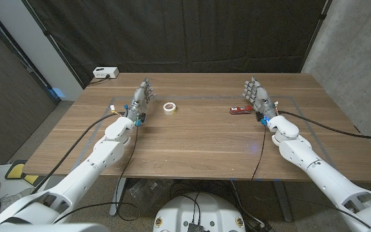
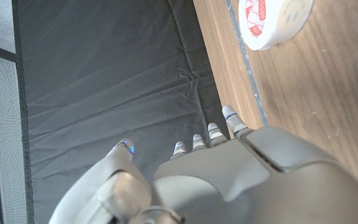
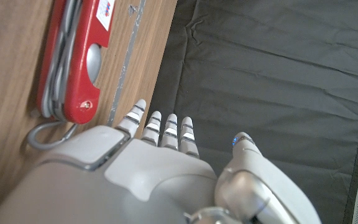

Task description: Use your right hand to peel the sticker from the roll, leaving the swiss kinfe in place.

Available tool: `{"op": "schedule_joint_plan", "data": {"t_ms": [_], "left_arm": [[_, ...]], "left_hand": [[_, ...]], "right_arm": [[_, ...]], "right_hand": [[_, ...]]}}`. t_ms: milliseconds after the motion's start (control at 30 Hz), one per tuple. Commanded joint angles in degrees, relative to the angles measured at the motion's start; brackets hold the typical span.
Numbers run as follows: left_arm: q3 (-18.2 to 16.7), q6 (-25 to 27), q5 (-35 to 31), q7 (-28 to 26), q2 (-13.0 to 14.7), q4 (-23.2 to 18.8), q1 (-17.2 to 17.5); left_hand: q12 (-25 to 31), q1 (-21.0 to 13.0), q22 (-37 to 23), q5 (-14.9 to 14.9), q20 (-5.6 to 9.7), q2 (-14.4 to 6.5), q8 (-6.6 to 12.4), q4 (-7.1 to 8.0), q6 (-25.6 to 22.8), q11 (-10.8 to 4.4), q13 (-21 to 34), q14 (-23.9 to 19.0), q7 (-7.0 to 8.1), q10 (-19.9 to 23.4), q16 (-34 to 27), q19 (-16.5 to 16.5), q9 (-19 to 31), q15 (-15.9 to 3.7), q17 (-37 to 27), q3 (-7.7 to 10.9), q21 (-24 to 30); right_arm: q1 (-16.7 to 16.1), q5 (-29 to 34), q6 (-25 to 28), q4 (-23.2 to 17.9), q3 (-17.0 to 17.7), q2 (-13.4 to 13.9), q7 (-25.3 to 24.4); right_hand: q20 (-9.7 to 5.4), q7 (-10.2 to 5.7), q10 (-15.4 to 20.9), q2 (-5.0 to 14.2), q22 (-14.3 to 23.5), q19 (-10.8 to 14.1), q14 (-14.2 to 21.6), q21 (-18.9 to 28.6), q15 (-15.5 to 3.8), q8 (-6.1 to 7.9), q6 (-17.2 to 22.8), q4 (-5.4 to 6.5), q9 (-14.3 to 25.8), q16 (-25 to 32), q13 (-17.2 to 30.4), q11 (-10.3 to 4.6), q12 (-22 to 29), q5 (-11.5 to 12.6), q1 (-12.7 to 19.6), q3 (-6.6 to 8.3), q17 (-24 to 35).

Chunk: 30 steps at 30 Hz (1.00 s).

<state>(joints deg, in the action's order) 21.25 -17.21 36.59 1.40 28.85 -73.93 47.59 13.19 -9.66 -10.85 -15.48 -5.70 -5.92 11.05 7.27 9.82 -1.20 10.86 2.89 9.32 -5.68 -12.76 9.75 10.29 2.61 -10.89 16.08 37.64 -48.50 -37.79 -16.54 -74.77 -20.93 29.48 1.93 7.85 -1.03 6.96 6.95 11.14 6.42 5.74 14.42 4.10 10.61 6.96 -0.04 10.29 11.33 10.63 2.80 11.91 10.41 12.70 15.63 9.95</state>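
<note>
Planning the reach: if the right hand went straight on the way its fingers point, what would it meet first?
Probably nothing on the table: the right hand points toward the black curtain; the Swiss knife lies beside it, though depth is unclear.

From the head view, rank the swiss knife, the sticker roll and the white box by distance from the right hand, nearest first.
1. Swiss knife, just left of the right hand.
2. Sticker roll, mid-table, nearer the left hand.
3. White box, at the far left corner of the table.
</note>
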Motion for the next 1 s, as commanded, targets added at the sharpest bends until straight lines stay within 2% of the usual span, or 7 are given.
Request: {"op": "schedule_joint_plan", "data": {"t_ms": [33,67,133,233,567,733,1000], "left_arm": [[0.67,-2.23,-2.24,-0.3,-0.27,1.63,-1.2],[1.0,-2.39,-2.7,0.57,0.15,1.97,-1.59],[1.56,-2.2,-3.51,1.78,0.97,2.17,-2.21],[2.36,-1.59,-5.82,1.49,2.36,1.48,-2.79],[3.45,-0.54,-10.67,0.21,5.37,-1.36,-3.56],[3.56,-0.17,-12.09,0.24,6.81,-2.7,-3.61],[3.79,0.21,-16.36,0.02,10.61,-6.0,-3.49]], "left_hand": [[6.47,-2.06,-0.74,0.37,0.9,-1.78,1.96,-0.3,-5.17,3.45,2.41,-11.25,-1.96,13.25,-3.97,-5.1,0.45,-0.92,-2.83,1.58,2.33],[6.17,-4.56,-0.52,0.8,3.93,-1.58,2.18,-2.02,-6.82,2.59,2.49,-9.56,-1.95,12.46,-2.75,-4.94,0.46,-1.22,-2.54,2.83,2.15],[4.1,-8.09,-0.19,2.1,5.17,-1.17,1.69,-4.52,-7.62,1.79,1.95,-5.66,-1.34,9.64,-0.45,-3.09,0.44,-1.16,-1.51,4.44,1.11],[2.76,-9.79,-0.01,2.97,5.74,-0.7,1.08,-5.87,-7.23,1.11,1.5,-3.5,0.09,7.91,0.73,-1.84,0.37,-1.84,-0.87,5.03,0.31],[2.21,-11.59,-0.06,4.18,1.2,-0.05,1.27,-7.37,-9.2,1.11,1.03,-5.98,-1.41,8.97,-0.1,-1.92,0.39,-0.95,-0.55,5.48,-0.11],[2.39,-11.99,-0.08,4.35,1.69,-0.01,1.59,-7.67,-10.52,1.26,0.97,-6.79,-2.12,10.06,-0.32,-2.47,0.41,-1.17,-0.55,5.62,-0.02],[2.55,-12.43,-0.11,4.5,0.43,-0.17,1.8,-7.92,-11.75,1.14,0.91,-7.95,-2.31,11.22,-0.65,-2.97,0.42,-1.18,-0.57,5.85,0.05]], "right_arm": [[-0.41,-0.22,0.39,-0.3,0.34,0.25,-0.29],[-0.42,0.37,0.27,-0.36,0.19,0.45,-0.57],[-0.44,0.65,-0.11,-0.18,0.13,0.45,-0.58],[-0.55,1.13,-0.46,-0.12,0.0,0.54,-0.72],[-1.78,1.55,-0.49,-1.94,0.21,1.26,-1.61],[-2.5,1.56,-0.62,-3.09,0.41,1.75,-1.67],[-3.91,1.65,-0.39,-5.27,0.59,2.34,-2.4]], "right_hand": [[-1.59,0.67,10.19,0.18,1.29,10.47,18.0,4.74,-2.88,0.45,-1.22,-0.13,0.27,4.58,0.69,3.64,3.91,0.3,0.04,1.4,1.09],[-2.52,0.84,10.3,-0.09,1.35,9.55,15.96,4.46,-2.54,0.57,-0.96,-0.63,0.27,3.34,0.73,3.64,3.84,0.35,0.52,1.65,1.0],[-3.17,0.79,7.31,-0.56,1.33,8.58,10.9,4.11,-1.77,0.56,-0.8,-1.76,0.27,0.43,0.68,2.81,2.36,0.41,1.55,2.19,0.75],[-3.59,0.34,5.46,-0.74,1.28,8.72,9.28,4.13,-1.46,0.5,-0.88,-2.62,0.27,-0.48,0.62,2.03,1.5,0.49,2.44,2.58,0.52],[-1.72,0.46,6.86,-0.65,1.1,5.14,9.75,2.55,0.73,1.15,1.26,-3.21,0.31,-0.25,0.54,2.58,1.85,0.51,2.73,2.98,0.62],[-1.36,0.65,7.9,-0.51,1.09,5.01,10.4,2.46,0.74,1.39,2.21,-3.11,0.32,0.0,0.55,2.89,2.2,0.5,2.49,3.04,0.72],[-1.11,0.62,8.52,-0.34,1.1,5.07,11.19,2.46,0.56,1.47,2.82,-2.99,0.34,0.25,0.55,2.95,2.38,0.51,2.26,3.11,0.81]]}}
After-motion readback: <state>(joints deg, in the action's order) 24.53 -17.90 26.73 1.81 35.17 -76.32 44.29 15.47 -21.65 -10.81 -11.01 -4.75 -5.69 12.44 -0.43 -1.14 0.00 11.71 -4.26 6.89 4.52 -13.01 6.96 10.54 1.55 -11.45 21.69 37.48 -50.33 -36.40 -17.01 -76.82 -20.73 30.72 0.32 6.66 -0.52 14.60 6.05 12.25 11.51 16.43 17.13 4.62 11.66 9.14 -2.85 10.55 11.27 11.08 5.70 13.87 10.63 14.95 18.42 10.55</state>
